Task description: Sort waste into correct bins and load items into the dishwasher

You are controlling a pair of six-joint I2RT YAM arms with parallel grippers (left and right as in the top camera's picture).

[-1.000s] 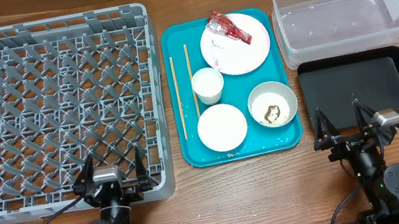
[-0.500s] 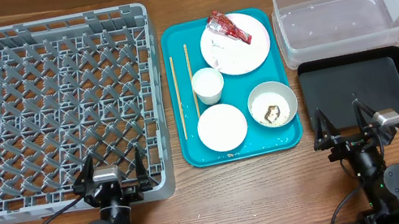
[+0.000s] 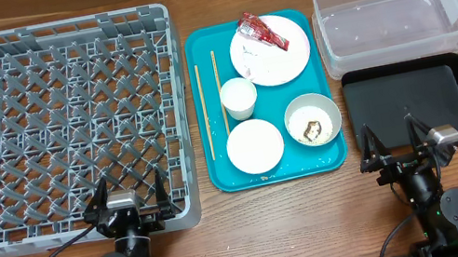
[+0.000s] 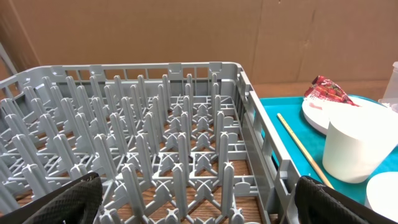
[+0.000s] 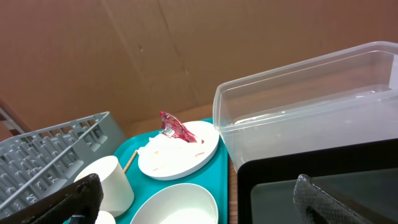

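At six o'clock, your left tool (image 3: 131, 178) faces the dish rack (image 3: 63, 101), right tool (image 3: 389, 126) the black tray (image 3: 416, 91), both released, staged for sorting.

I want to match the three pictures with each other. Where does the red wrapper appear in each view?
Overhead: the wrapper is at upper centre, on the upper left part of the plate.
Left wrist: the wrapper is at the right, on the far side of the plate.
Right wrist: the wrapper is left of centre, on the plate.
Shared landmark: the plate, on the teal tray.
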